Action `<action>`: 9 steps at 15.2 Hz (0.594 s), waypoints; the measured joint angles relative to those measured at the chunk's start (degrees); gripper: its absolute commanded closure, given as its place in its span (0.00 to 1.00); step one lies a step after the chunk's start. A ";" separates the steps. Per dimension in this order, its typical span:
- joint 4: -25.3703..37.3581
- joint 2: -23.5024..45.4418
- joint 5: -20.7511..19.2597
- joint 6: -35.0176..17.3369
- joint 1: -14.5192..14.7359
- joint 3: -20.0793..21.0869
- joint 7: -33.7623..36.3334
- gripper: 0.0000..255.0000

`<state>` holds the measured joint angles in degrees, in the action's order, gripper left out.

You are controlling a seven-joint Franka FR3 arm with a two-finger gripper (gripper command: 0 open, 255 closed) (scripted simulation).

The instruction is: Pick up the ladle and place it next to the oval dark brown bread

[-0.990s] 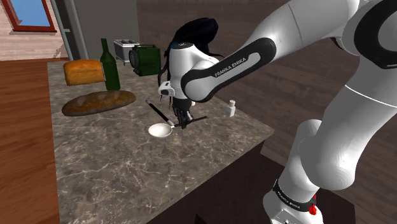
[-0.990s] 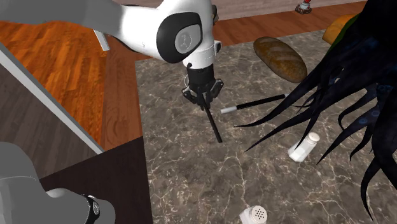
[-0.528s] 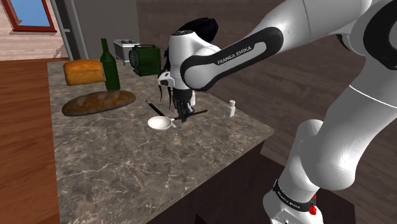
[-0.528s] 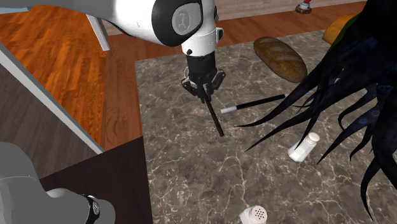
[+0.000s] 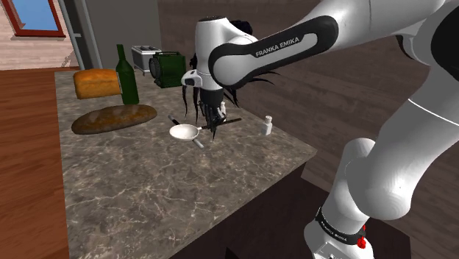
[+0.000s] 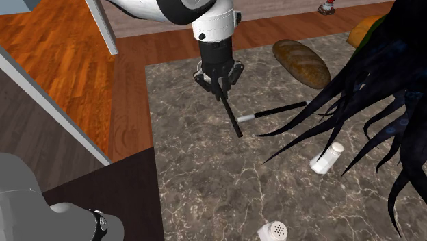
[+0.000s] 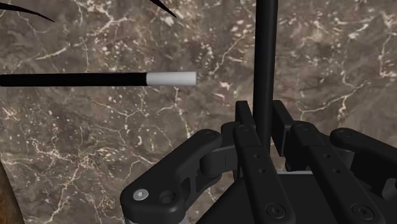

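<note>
Black fingers (image 7: 247, 127) clamped on one ladle (image 5: 184, 132) (white bowl), one oval bread (image 5: 114, 118), two shakers (image 6: 327, 158) (image 6: 275, 230)

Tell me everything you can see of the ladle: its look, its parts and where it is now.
The ladle has a small round white bowl and a thin, straight black handle; its material is not clear. The claw is shut on the handle, which runs straight out from between its fingers. The bowl is over the marbled counter, right of the bread in the shoulder view. Whether it touches the counter, I cannot tell.
</note>
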<state>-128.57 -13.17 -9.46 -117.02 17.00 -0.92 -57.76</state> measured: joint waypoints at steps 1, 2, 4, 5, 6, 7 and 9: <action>0.44 -0.27 0.07 0.72 0.05 0.06 -0.03 1.00; 1.08 -0.30 0.11 1.37 0.02 0.01 -0.23 1.00; 2.08 -0.69 0.22 2.74 0.05 0.04 -0.40 1.00; 2.88 -0.08 0.31 3.00 0.26 0.34 0.03 1.00; 4.22 1.05 0.42 3.34 0.58 0.83 0.73 1.00; 6.52 2.86 0.49 3.91 0.82 1.20 1.23 1.00; 10.23 6.49 0.56 4.23 1.42 2.04 2.62 1.00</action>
<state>-118.33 -6.68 -8.90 -112.79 18.42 1.12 -55.14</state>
